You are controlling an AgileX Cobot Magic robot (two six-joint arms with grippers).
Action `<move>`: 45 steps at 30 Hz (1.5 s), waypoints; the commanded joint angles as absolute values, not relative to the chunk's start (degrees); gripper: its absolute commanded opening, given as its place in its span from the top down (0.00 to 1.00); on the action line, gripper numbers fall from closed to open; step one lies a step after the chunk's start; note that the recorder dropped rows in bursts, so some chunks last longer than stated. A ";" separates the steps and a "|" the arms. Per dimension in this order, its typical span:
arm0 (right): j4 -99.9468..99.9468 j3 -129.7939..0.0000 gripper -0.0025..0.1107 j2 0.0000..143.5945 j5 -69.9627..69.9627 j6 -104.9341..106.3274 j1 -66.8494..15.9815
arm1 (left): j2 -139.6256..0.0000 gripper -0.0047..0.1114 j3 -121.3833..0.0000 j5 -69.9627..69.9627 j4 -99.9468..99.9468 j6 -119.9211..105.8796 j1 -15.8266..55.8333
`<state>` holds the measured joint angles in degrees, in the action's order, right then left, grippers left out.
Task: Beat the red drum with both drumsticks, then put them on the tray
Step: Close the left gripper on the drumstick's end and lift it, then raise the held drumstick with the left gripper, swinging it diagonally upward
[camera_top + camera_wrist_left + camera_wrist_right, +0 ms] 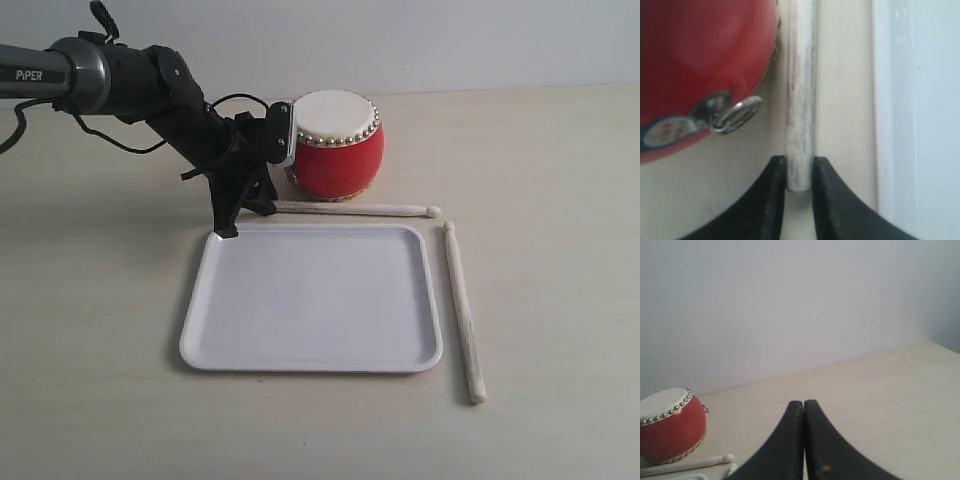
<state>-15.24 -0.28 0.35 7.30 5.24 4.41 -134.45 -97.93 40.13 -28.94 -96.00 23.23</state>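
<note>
The red drum point(338, 145) with its cream skin stands upright behind the white tray point(310, 300). One drumstick point(360, 210) lies on the table between drum and tray. My left gripper point(248, 215) is down at its butt end, and in the left wrist view its jaws point(799, 165) press both sides of that drumstick point(801, 75), beside the drum point(695, 60). The other drumstick point(463, 310) lies on the table along the tray's right edge. My right gripper point(803, 405) is shut and empty, away from the drum point(670, 427), and does not show in the exterior view.
The left arm point(120, 80) reaches in from the upper left, with cables hanging beneath it. The tray's rim point(885, 100) runs close alongside the gripped stick. A pale wall point(790, 300) bounds the table's far edge.
</note>
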 commanded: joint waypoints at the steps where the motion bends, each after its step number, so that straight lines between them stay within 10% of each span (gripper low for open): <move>1: -15.03 0.00 0.98 0.00 6.82 5.21 4.72 | -134.75 0.92 -98.13 41.78 -29.21 -96.11 23.18; 45: -15.03 0.00 0.98 0.00 6.82 5.21 4.72 | -116.58 0.96 -95.62 56.25 -28.83 -83.30 23.13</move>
